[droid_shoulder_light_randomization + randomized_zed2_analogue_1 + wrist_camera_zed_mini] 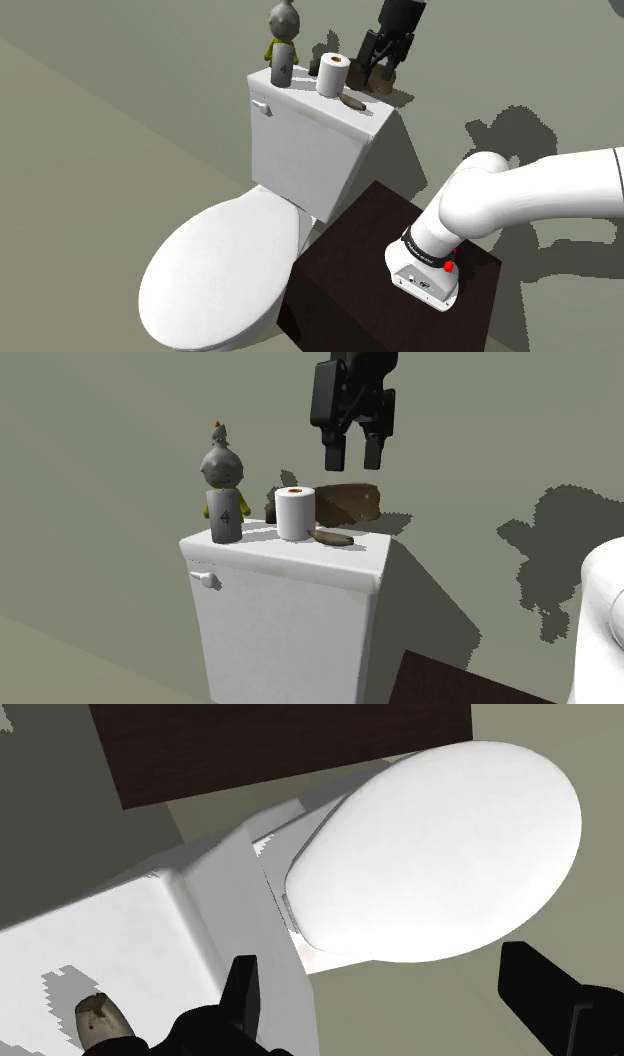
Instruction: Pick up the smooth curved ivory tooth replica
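Standing beside the stand (pixel 400 250), a white toilet (pixel 215 260) is seen; above its tank lid (pixel 270 555) the tool (pixel 353 460) is held wide open and empty. The brownish curved tooth replica (pixel 335 538) is laid on the lid below, outside the fingers (pixel 245 994).

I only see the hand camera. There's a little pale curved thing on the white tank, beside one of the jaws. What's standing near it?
Observer: A white paper roll stands right beside the curved piece on the tank lid.
Operator: Is anything else up there?
Observer: Yes, a grey-headed doll and a grey can with a 4 on it stand past the roll, toward the second exterior view's left.
Operator: Is my gripper touching the tank?
Observer: No, the gripper hangs in the air above the lid, clear of everything on it.
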